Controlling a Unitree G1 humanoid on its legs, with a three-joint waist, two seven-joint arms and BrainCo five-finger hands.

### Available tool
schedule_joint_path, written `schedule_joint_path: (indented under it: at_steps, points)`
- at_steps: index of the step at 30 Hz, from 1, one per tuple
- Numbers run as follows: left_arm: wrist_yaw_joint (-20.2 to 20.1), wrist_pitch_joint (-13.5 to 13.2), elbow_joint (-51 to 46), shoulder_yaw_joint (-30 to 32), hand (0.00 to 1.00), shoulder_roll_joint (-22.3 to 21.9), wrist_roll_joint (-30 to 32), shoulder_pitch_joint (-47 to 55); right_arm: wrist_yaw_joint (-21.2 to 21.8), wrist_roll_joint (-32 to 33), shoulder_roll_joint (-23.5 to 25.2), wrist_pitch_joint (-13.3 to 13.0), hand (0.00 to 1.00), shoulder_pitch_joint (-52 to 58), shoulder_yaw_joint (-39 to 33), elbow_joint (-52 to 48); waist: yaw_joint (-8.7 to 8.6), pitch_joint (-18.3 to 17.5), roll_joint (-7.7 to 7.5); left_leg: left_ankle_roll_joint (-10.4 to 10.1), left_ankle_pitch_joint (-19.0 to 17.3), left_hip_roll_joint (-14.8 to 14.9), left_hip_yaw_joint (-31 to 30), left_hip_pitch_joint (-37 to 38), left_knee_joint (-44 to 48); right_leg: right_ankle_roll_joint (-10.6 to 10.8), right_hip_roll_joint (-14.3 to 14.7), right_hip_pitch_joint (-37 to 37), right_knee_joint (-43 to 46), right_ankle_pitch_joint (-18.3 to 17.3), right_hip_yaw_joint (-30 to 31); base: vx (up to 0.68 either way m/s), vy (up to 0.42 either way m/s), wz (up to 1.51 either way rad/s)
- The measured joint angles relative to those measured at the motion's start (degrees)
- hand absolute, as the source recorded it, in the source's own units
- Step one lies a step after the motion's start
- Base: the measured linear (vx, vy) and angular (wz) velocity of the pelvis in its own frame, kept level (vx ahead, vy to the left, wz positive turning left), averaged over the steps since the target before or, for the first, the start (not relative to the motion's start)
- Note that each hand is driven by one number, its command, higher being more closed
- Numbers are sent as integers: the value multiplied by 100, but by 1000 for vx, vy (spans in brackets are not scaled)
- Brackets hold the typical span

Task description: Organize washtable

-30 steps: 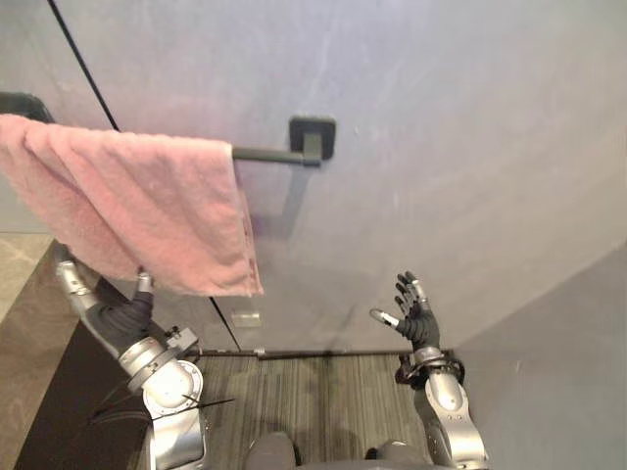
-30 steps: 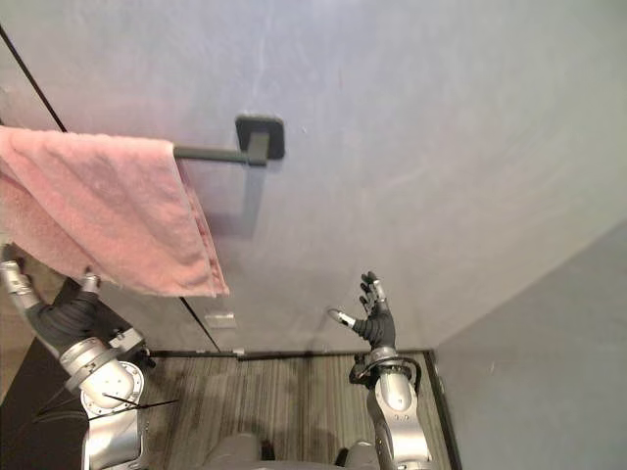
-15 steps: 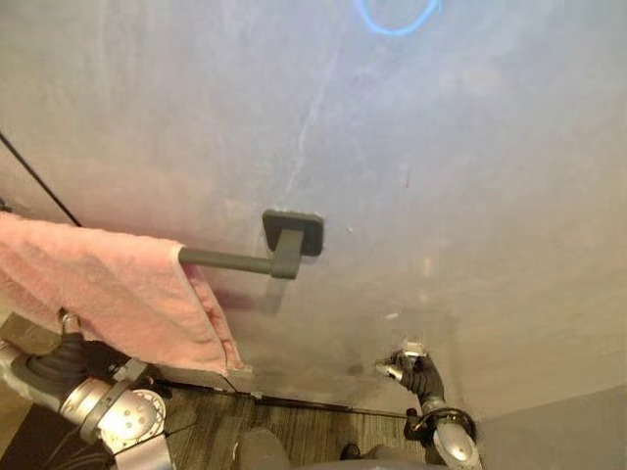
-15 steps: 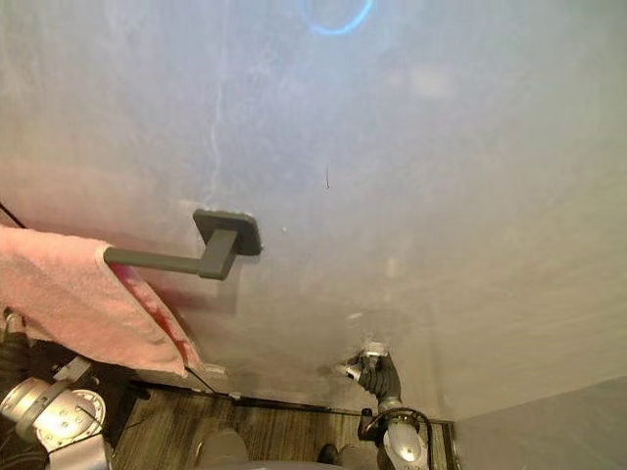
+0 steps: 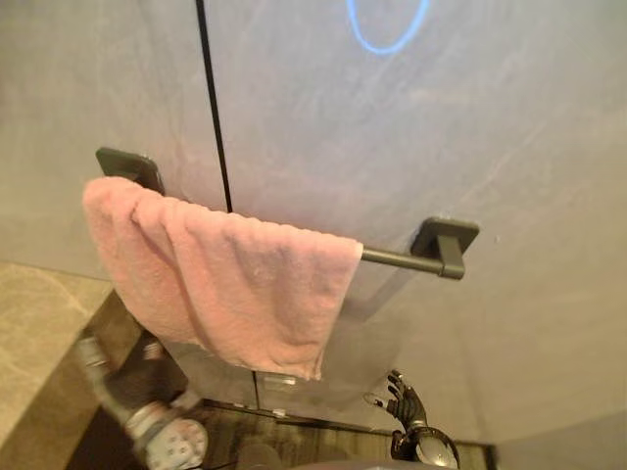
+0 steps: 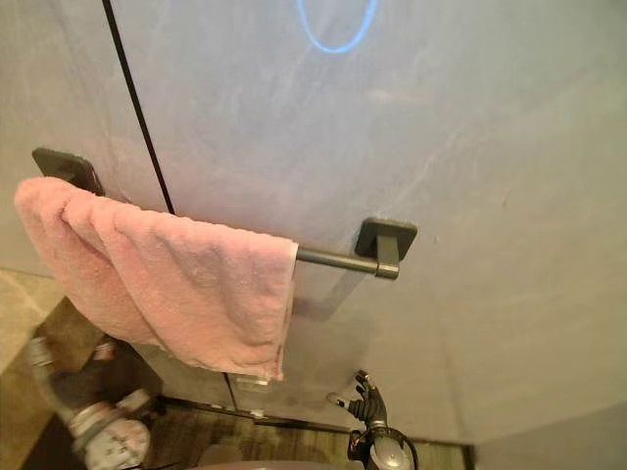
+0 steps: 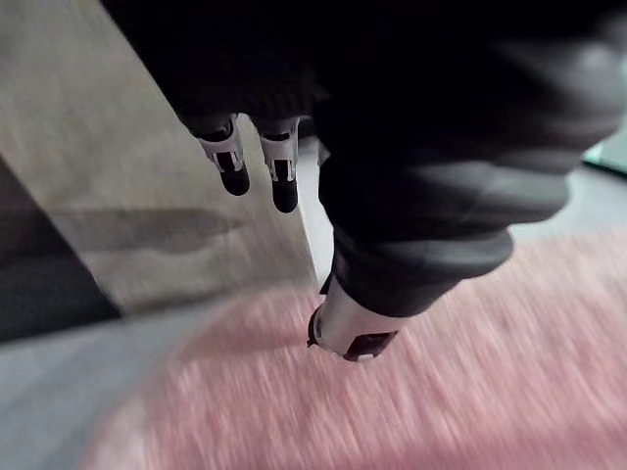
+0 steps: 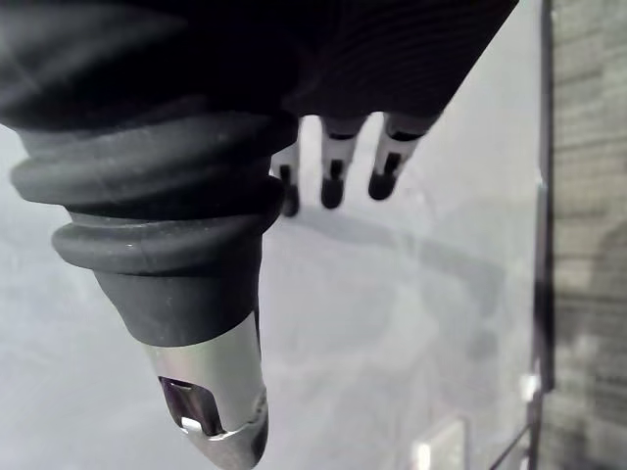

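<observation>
Pink towel draped over bar; camera has swung, 2 mounts now visible. Left wrist view: left hand straight-fingered near towel. Right hand spread, empty.

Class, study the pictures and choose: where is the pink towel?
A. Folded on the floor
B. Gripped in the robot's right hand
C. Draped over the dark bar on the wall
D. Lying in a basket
C: the pink towel hangs draped over the dark bar fixed to the grey wall, while the right hand, lower down, is open and holds nothing.
</observation>
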Motion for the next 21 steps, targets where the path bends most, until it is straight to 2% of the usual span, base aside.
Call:
schedule_joint_path:
  at_steps: [1, 2, 3, 4, 6, 7, 9, 10, 11, 12, 13, 14, 15, 17, 21]
  points:
    - [-36, -38, 16, -154, 0, 37, 33, -53, -7, 7, -10, 19, 0, -72, 51, -1, -6, 38, 38, 65, -70, -21, 161, -42, 67, -151, -71, -52, -67, 74, -54, -213, 388, -123]
    - [-133, -114, 114, -363, 0, 66, 83, -143, -10, 7, -1, 67, 0, -191, 165, 3, -14, 45, 100, 269, -86, -27, 473, -49, -8, -588, -227, -123, -260, -4, -304, -230, 350, -123]
    - [41, -186, 215, -447, 0, 33, 82, -125, -8, 6, 11, 67, 0, -322, 323, 8, -4, 87, 203, 408, -6, 24, 705, -57, -158, -725, -291, -257, -208, -118, -547, -219, 317, -124]
    - [-11, -251, 268, -417, 0, 19, 73, -87, -5, -6, 18, 68, 0, -382, 416, 36, 29, 127, 232, 526, 66, 69, 886, -35, -299, -674, -304, -355, 160, -150, -688, -190, 240, -83]
    - [-152, -252, 390, -445, 0, 63, 58, -129, 14, -17, 17, 70, 0, -404, 472, 80, 121, 148, 250, 599, 185, 56, 999, -7, -490, -553, -252, -322, 709, -254, -777, -97, 137, -27]
    - [-255, -254, 451, -459, 0, 106, 23, -138, 19, -49, 10, 72, 0, -472, 600, 104, 126, 150, 203, 642, 334, -30, 1037, 54, -670, -437, -72, -138, 1167, -498, -789, -6, 70, -2]
    - [-245, -252, 571, -443, 0, 120, 12, -199, 21, -123, -36, 55, 0, -646, 723, 94, 147, 104, 109, 609, 478, -181, 1147, 52, -866, -341, 163, 225, 1045, -1027, -811, -1, 8, -18]
    - [-236, -245, 584, -378, 0, 101, 7, -204, 10, -234, -103, 55, 0, -806, 803, 46, 141, 96, 70, 559, 514, -225, 1210, 42, -884, -329, 189, 338, 676, -1060, -868, -36, -38, -27]
    - [-236, -237, 591, -368, 0, 106, 6, -212, 4, -261, -109, 54, 0, -844, 858, -42, 141, 112, 110, 527, 535, -228, 1218, 40, -915, -253, 204, 404, 463, -1028, -915, -49, -41, -15]
    - [-245, -223, 591, -355, 0, 106, 11, -208, -25, -297, -246, 37, 0, -859, 928, -272, 150, 90, 212, 470, 651, -185, 1223, 57, -1082, -238, 331, 537, 32, -795, -945, -23, -41, -7]
    - [-241, -223, 589, -329, 0, 104, 11, -206, -35, -300, -308, 26, 0, -879, 1000, -379, 173, 68, 247, 454, 733, -139, 1267, 69, -1169, -251, 415, 603, -237, -643, -925, 3, -67, -30]
    - [-222, -223, 557, -233, 0, 81, 10, -188, -43, -302, -372, -34, 0, -955, 1147, -616, 268, 38, 276, 416, 829, -27, 1399, 66, -1289, -295, 596, 717, -790, -314, -842, 33, -107, -60]
    - [-214, -224, 467, -82, 0, 46, 12, -155, -70, -301, -379, -38, 0, -985, 1258, -803, 363, 37, 233, 370, 886, 81, 1513, 31, -1324, -345, 746, 843, -1311, -8, -748, 40, -96, -62]
    - [-218, -224, 398, 62, 0, 28, 12, -160, -34, -296, -404, -59, 0, -942, 1377, -1043, 403, 51, 181, 347, 955, 163, 1489, -58, -1257, -393, 857, 900, -1543, 123, -739, 39, -77, -17]
    - [-330, -232, 363, 76, 0, 43, 14, -220, 12, -238, -531, -140, 0, -732, 1447, -1741, 346, 145, 112, 308, 1279, 111, 1154, -47, -1484, -468, 916, 1033, -1525, 75, -1057, -1, -78, 40]
